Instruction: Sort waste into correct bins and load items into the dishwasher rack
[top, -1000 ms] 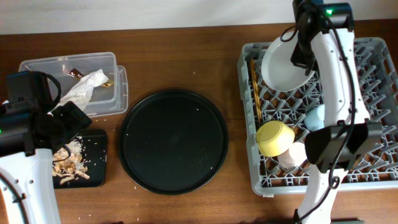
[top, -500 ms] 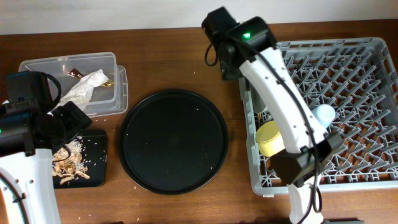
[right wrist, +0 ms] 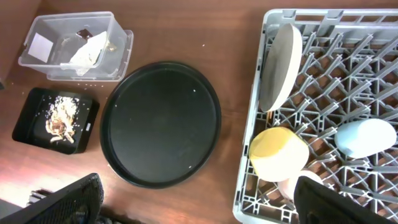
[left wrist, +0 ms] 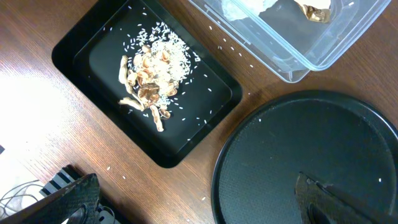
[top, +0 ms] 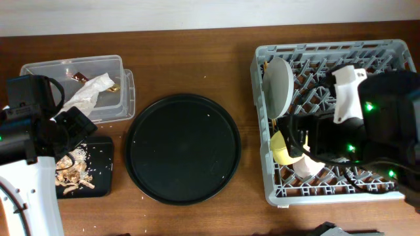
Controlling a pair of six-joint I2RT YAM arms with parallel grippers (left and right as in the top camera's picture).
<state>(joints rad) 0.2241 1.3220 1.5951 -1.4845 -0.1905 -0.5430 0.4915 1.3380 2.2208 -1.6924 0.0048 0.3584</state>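
Observation:
The grey dishwasher rack (top: 328,47) at the right holds the grey-blue plate (top: 279,84) on edge, the yellow bowl (top: 287,148) upside down, the pink cup (top: 308,166) and the light-blue cup (right wrist: 365,137). The chopsticks (top: 266,67) barely show behind the plate. In the clear tub (top: 39,69) lie the white napkin (top: 88,92) and the foil wrapper (top: 79,77). Food scraps (left wrist: 149,74) sit in the shallow black tray (left wrist: 62,56). My left gripper (left wrist: 202,205) hangs open beside that tray. My right gripper (right wrist: 202,205) is open and empty, high up.
A large round black tray (top: 182,149) lies bare in the middle of the wooden table. Rice crumbs are scattered on the wood by the tub. My right arm (top: 367,131) covers the rack's right half in the overhead view.
The right gripper has let go of the plate, which now stands on edge in the rack. The right arm swung away and rose over the rack. The left arm is still.

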